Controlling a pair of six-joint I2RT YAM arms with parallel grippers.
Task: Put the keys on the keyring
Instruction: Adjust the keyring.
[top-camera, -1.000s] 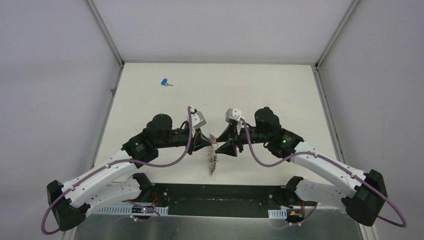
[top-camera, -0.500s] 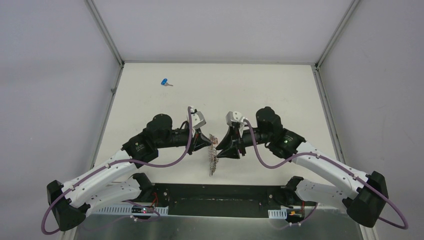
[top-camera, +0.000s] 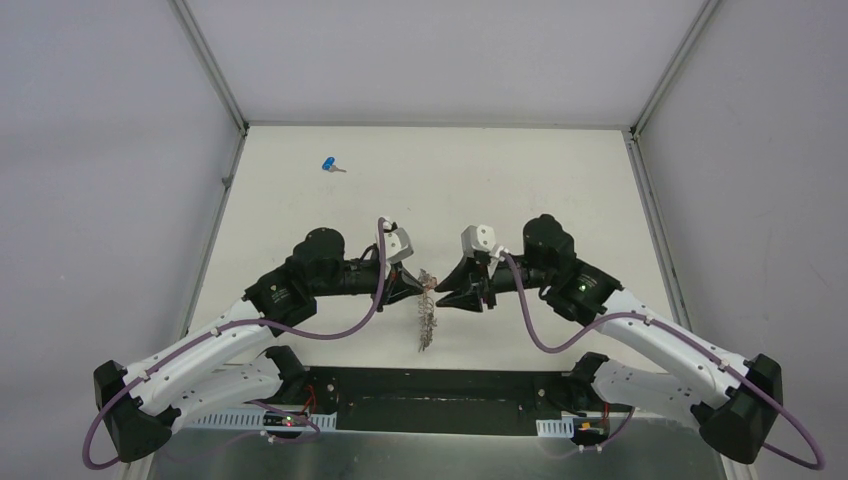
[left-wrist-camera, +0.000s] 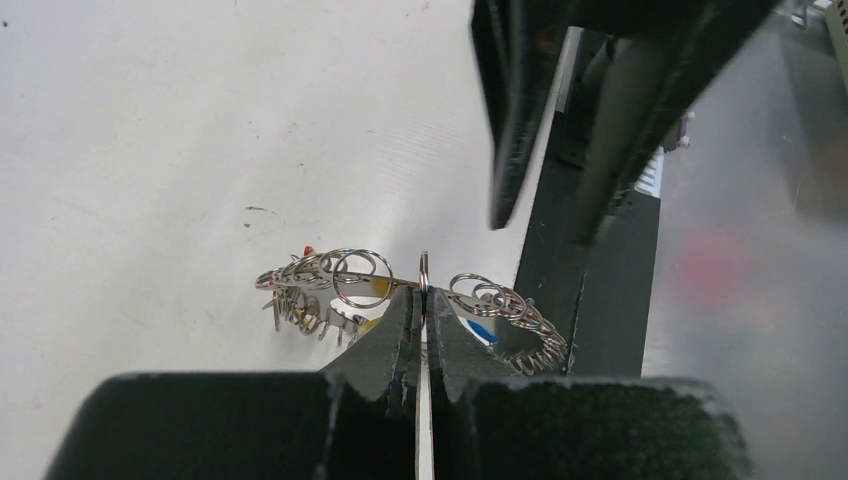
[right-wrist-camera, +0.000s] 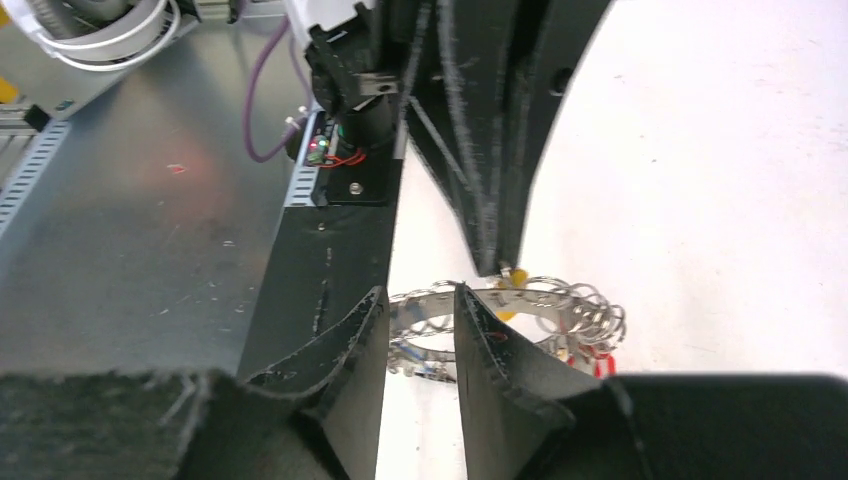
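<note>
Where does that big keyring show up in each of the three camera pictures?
Top external: the keyring hangs at the centre, between the two arm tips.
Left wrist: it sits low in the middle, spreading to both sides of the closed fingers.
Right wrist: it sits low, from the middle to the right, just beyond the near fingers.
Shared landmark: the left gripper pinching the ring, visible in all three views.

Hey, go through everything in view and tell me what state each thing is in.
Keyring: clamped in the left jaws, small split rings threaded on it.
Left jaws: shut on the keyring.
Right jaws: apart, the ring's band showing in the gap.
Blue key: loose on the table, far from the keyring.
</note>
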